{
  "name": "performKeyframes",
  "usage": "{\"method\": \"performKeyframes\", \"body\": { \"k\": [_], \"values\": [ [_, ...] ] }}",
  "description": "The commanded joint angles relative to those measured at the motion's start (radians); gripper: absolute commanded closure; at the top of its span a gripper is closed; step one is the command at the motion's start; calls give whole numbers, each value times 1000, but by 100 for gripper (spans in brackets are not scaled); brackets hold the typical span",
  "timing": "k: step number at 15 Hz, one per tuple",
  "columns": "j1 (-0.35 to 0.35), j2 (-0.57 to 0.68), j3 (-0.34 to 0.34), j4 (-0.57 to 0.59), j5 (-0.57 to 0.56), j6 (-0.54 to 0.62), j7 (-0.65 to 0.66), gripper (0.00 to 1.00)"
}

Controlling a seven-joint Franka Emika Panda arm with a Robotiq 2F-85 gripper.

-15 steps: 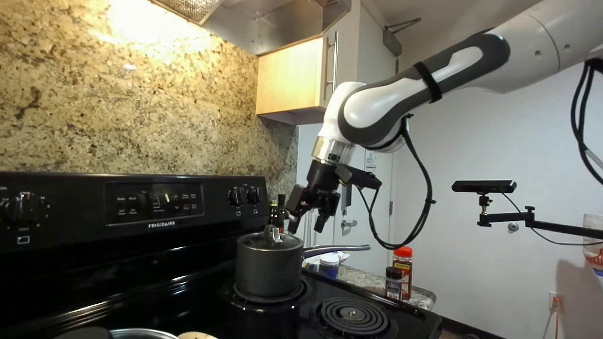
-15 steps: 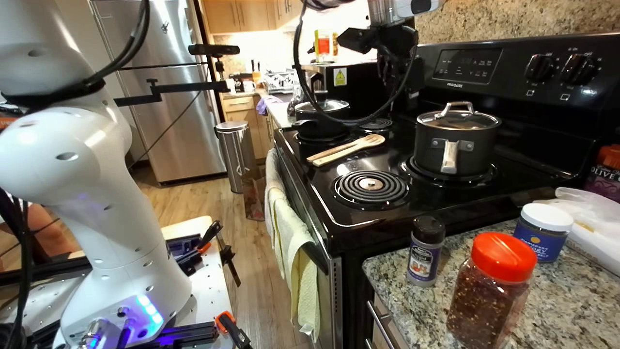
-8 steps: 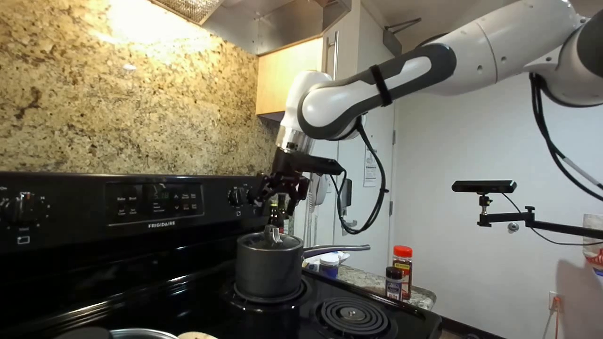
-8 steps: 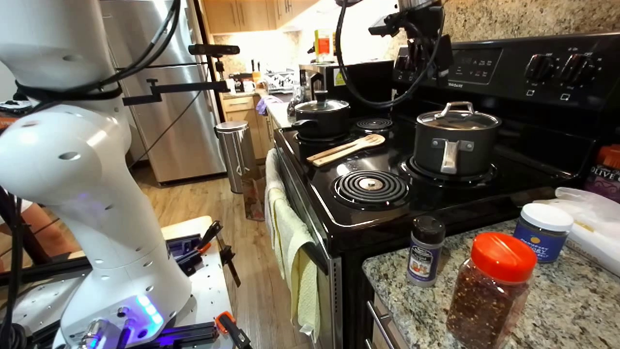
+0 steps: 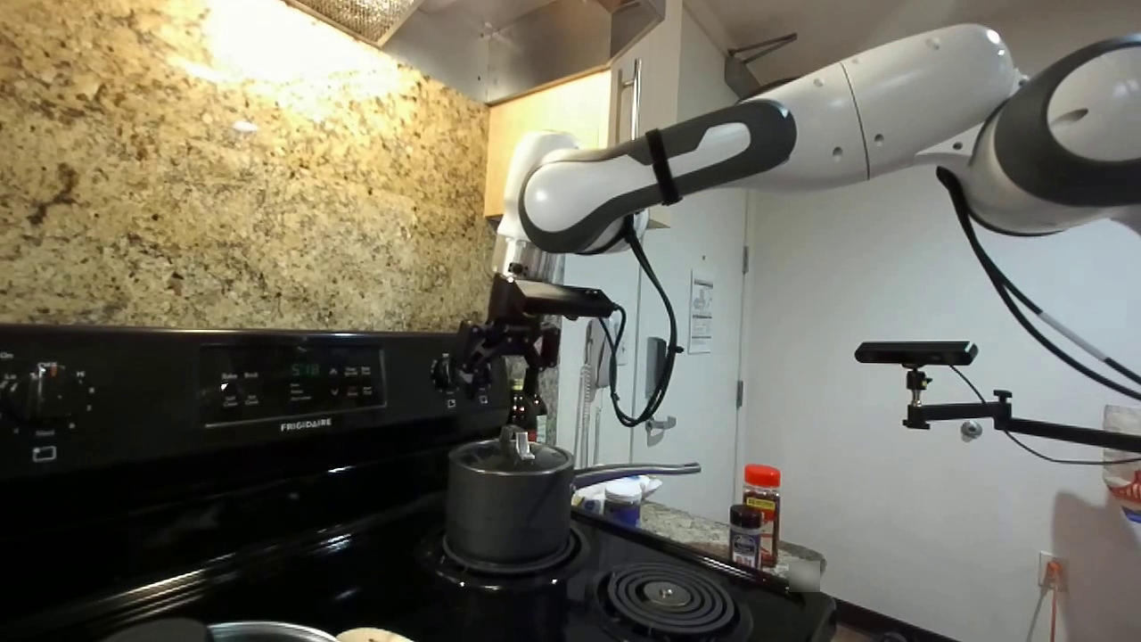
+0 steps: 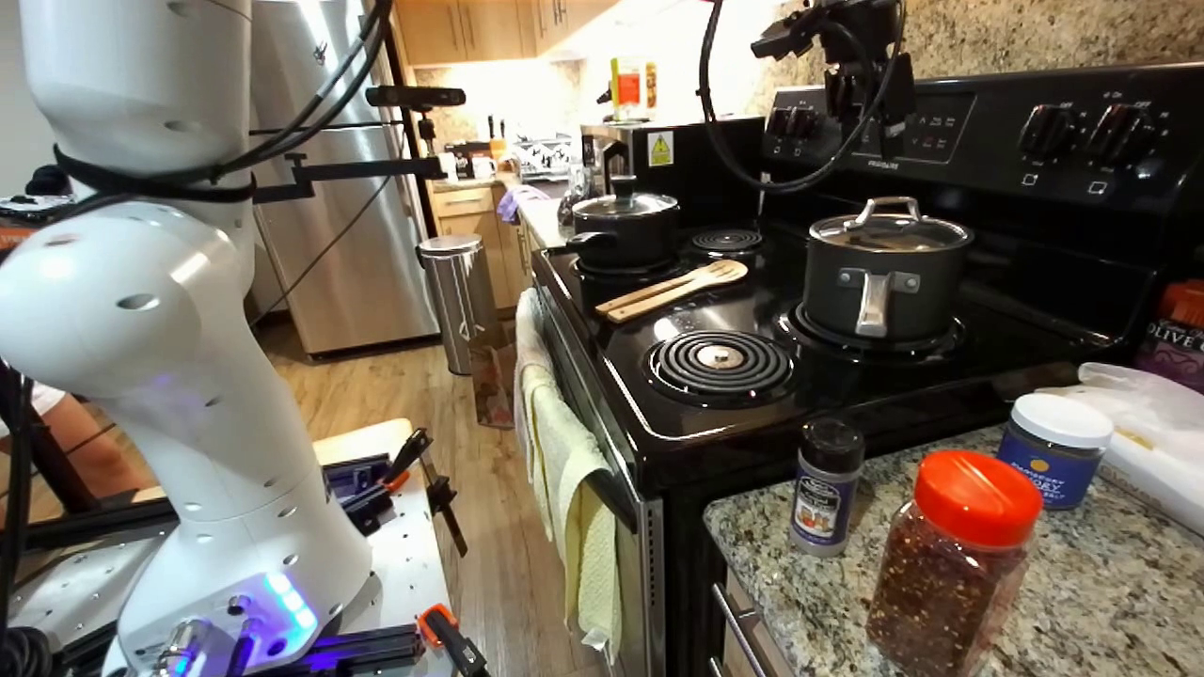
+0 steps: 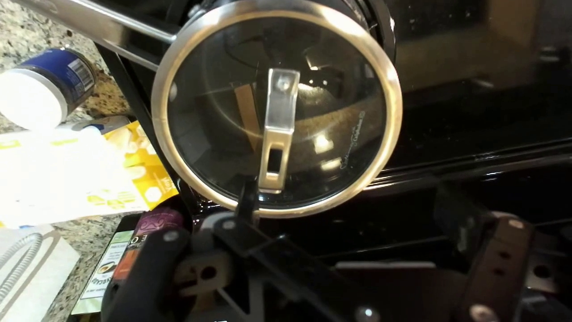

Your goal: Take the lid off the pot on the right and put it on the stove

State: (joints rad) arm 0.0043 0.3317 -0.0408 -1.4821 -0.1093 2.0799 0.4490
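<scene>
The lid sits on the pot, right of centre in an exterior view — the gripper above, spread, empty. Grasping, lifting, setting it on the stove: all left, it seems.

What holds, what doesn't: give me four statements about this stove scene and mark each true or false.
1. The end effector is higher than the lid. True.
2. The end effector is shut on the lid. False: it is open, apart from the lid.
3. Two wooden utensils lie on the stove. True.
4. The lid lies directly on the stove. False: it sits on the right-hand pot.
</scene>
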Motion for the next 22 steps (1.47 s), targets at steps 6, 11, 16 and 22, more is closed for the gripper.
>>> {"method": "performKeyframes", "body": {
  "k": [6,11,16,22],
  "values": [
    [3,27,-32,22,22,0,31,0],
    [-9,38,-52,27,63,-12,40,0],
    [-9,64,-60,32,94,-30,44,0],
    [-9,83,-70,26,97,-32,58,0]
  ]
}}
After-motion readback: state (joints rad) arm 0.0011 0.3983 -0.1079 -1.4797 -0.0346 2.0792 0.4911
